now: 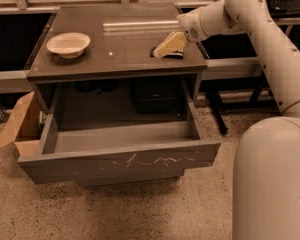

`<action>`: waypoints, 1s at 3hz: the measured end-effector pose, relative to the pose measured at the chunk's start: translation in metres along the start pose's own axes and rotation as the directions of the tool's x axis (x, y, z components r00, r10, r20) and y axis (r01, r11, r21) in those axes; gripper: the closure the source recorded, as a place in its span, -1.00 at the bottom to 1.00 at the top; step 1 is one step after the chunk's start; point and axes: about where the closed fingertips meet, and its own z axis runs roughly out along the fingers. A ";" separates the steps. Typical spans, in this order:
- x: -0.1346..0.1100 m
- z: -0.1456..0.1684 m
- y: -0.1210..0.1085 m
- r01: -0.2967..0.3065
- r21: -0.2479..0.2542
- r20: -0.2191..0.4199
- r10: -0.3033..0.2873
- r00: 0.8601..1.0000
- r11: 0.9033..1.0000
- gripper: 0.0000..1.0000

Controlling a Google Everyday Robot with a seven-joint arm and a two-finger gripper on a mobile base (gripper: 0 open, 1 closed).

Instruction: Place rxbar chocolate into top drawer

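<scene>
The rxbar chocolate point(176, 55) is a small dark bar lying on the right part of the cabinet top, mostly hidden under my gripper. My gripper point(162, 50) is low over the bar, reaching in from the right on the white arm. I cannot tell whether it touches the bar. The top drawer point(120, 162) is pulled wide open below the cabinet top. Its grey front panel has whitish scratches and the front part of its inside looks bare.
A white round bowl point(68, 44) sits on the left of the cabinet top point(115, 59). A brown cardboard box point(20, 126) stands on the floor left of the drawer. My white base point(270, 179) fills the lower right. A dark object point(155, 96) sits inside the drawer, at the back.
</scene>
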 end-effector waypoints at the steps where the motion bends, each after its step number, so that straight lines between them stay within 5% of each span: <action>1: 0.013 0.017 -0.008 -0.055 0.009 0.007 0.055 0.998 0.998 -1.00; 3: 0.046 0.036 -0.018 -0.170 0.002 -0.011 0.170 0.985 0.985 -1.00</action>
